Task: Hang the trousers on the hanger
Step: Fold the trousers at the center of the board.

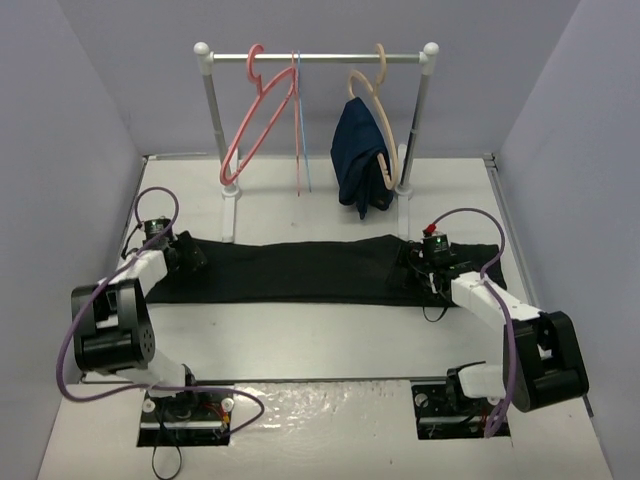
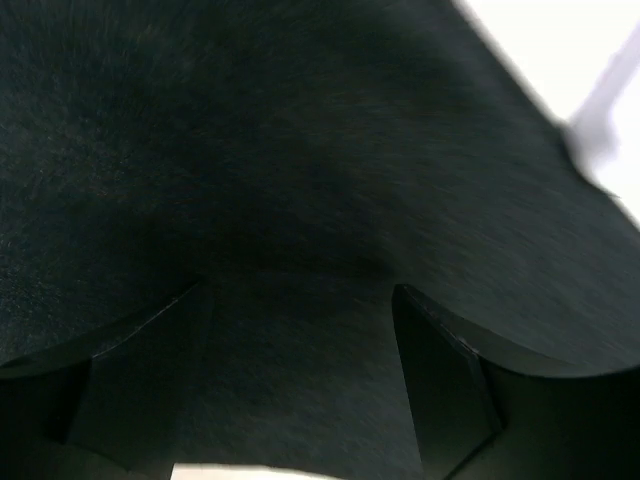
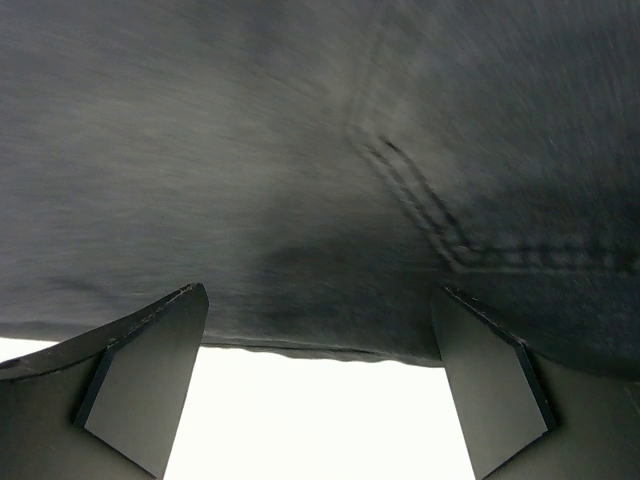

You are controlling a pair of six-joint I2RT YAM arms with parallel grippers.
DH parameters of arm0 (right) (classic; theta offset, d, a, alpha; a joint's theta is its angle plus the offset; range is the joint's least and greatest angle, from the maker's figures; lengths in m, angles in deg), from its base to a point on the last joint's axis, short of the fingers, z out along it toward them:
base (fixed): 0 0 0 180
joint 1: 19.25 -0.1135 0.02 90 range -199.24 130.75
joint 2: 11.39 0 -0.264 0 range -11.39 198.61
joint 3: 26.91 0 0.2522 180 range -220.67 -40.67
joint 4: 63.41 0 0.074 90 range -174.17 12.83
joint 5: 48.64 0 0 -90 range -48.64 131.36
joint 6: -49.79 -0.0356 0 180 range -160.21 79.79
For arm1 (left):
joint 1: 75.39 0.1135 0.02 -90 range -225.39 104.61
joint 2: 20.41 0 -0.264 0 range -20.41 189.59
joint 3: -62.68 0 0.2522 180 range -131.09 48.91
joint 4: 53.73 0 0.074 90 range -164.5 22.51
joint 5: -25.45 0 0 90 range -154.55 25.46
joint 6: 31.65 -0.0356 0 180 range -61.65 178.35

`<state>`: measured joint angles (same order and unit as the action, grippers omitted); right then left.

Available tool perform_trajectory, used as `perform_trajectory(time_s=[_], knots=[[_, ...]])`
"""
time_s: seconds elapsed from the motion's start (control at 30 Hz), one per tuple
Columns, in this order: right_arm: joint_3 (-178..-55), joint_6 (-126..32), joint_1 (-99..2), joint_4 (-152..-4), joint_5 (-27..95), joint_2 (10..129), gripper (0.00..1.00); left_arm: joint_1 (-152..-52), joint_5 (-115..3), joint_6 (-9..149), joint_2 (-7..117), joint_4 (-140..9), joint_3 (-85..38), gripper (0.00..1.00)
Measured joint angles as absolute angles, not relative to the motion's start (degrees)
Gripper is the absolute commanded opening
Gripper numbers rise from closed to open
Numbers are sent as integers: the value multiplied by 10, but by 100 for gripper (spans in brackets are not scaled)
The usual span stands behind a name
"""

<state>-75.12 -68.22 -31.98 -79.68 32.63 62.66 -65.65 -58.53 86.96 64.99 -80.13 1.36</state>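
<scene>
The black trousers [image 1: 300, 270] lie flat across the table, stretched from left to right. My left gripper [image 1: 190, 258] is low over their left end. In the left wrist view it [image 2: 298, 290] stands open, and dark cloth [image 2: 300, 180] fills the space beneath and ahead of the fingers. My right gripper [image 1: 420, 262] is over the right end and also open [image 3: 318, 292], with the trousers' near hem [image 3: 320, 350] and a stitched seam [image 3: 430, 220] just ahead and white table between its fingers. The salmon-pink hanger [image 1: 255, 125] hangs empty on the left part of the rail.
The metal rail [image 1: 320, 57] on two white posts stands at the back of the table. A thin light-blue hanger [image 1: 302, 130] hangs mid-rail, and a navy garment [image 1: 360, 160] hangs on a tan hanger [image 1: 385, 140] at the right. Grey walls close in both sides.
</scene>
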Motion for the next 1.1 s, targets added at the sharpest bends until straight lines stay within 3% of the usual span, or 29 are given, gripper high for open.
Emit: perform_trajectory(time_s=[0.3,0.43,0.57,0.87,1.1], knots=[[-735,-730,-299,-792,341,635,92,-581,-581,901,703,-771,-6,70],[-750,-725,-298,-826,363,630,92,-525,-595,880,697,-808,-31,78],[-771,-703,-299,-857,371,603,100,-510,-610,814,670,-835,-77,82],[-804,-651,-317,-870,348,530,100,-509,-568,653,744,-853,-183,93],[-804,-632,-317,-880,320,486,100,-498,-519,588,834,-879,-202,93]])
